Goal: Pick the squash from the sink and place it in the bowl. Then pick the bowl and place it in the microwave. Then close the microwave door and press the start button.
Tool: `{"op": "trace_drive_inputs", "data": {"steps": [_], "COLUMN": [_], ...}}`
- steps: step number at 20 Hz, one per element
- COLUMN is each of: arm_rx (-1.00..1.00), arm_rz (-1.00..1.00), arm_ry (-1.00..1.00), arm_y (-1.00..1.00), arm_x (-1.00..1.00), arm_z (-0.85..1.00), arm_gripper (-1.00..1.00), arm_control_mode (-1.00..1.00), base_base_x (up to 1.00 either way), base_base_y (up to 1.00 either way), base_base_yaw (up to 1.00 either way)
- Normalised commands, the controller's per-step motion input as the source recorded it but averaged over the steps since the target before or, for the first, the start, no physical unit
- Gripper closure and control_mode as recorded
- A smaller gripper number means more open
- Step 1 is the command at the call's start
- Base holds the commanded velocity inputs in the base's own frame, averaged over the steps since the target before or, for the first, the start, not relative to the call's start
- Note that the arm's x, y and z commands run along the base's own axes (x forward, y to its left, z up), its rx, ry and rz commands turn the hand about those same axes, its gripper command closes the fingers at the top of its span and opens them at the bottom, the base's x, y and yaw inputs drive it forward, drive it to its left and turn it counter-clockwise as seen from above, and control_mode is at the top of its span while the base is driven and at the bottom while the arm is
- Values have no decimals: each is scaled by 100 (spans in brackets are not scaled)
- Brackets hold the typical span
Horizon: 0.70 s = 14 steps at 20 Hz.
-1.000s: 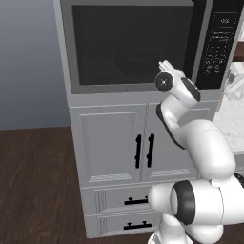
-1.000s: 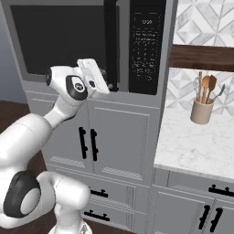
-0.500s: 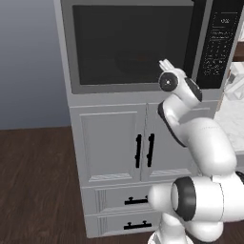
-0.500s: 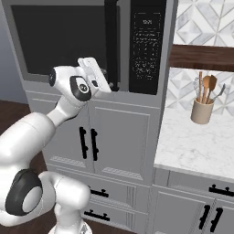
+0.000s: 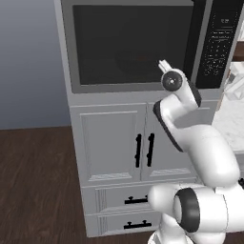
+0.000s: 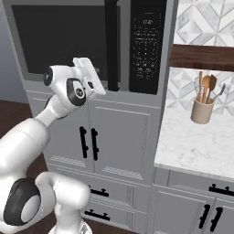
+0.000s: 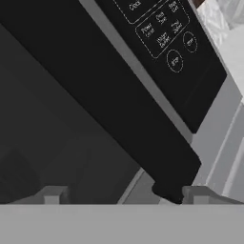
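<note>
Your hand view puts the tool [image 7: 123, 194] right at the lower end of the microwave door's black handle [image 7: 119, 114], jaws spread wide with nothing held, keypad [image 7: 164, 33] beside it. The right base view adds the marble tabletop [image 6: 196, 144] and utensil crock [image 6: 202, 111]. The microwave door [image 5: 128, 45] is closed; whether the bowl and squash are behind its glass you cannot tell. Grey cabinets [image 5: 114, 145] stand below on a dark wood floor [image 5: 38, 186].

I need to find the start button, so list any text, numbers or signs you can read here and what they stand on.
Keypad panel of the microwave, hand view: round and oblong buttons with white lettering, "Cook" and "Power Level" among it, the rest too blurred to read.
Keypad panel, right base view: a small display line and rows of button labels, too small to read.
Keypad panel, left base view: the same labels, too small to read.
No other text.
</note>
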Motion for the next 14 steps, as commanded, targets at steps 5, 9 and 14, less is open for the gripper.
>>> {"op": "trace_drive_inputs", "data": {"steps": [5, 9, 14], "arm_rx": [27, 44, 35], "arm_rz": [13, 18, 14], "arm_ry": [-1, -4, -17], "arm_y": [43, -44, -96], "arm_x": [-91, -99, -78], "arm_z": [33, 46, 31], "arm_gripper": [-100, -100, -100], "arm_control_mode": [-100, -100, -100], "base_base_x": [0, 0, 0], "base_base_y": [0, 0, 0], "base_base_yaw": [0, 0, 0]}}
